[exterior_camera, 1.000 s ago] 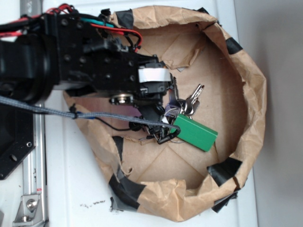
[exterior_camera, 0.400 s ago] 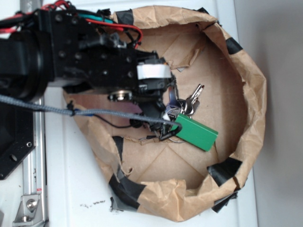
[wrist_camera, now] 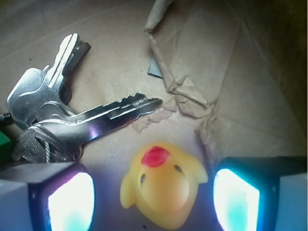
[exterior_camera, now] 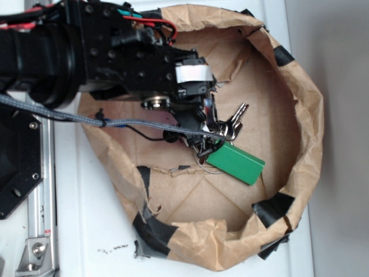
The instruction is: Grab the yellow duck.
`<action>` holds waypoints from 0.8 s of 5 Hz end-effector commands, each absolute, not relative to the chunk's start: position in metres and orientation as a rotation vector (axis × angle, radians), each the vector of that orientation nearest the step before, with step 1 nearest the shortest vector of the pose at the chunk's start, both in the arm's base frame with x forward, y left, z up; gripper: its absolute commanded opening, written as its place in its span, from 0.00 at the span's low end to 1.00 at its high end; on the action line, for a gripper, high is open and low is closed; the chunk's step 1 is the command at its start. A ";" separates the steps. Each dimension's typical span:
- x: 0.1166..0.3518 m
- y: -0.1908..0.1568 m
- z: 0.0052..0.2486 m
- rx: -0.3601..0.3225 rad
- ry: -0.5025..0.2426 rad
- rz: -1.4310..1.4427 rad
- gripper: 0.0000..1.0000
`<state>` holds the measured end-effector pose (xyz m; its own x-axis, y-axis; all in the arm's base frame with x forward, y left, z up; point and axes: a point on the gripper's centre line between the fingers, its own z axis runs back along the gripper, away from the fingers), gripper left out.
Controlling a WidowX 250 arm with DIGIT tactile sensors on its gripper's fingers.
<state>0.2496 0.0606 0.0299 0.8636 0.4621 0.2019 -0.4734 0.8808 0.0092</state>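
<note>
Duck (wrist_camera: 161,185) between end effector (wrist_camera: 154,192) pads, untouched; keys (wrist_camera: 67,115) beside.

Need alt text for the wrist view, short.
A small yellow duck with a red beak sits between the two glowing fingertips of the open pincer, on brown paper. Silver keys lie up and to the left.

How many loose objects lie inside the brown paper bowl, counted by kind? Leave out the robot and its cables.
Small yellow rubber duck with red beak: 1
Silver metal keys: at least 3 (bunched together, so an exact count is uncertain)
Green rectangular key tag: 1
Total: at least 5 objects

The duck sits between the open jaws in the wrist view; the arm hides it in the exterior view.
</note>
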 end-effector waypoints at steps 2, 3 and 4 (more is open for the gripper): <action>0.265 0.084 0.036 0.084 -0.267 0.558 0.00; 0.261 0.079 0.034 0.098 -0.270 0.547 0.00; 0.258 0.077 0.037 0.096 -0.280 0.546 0.00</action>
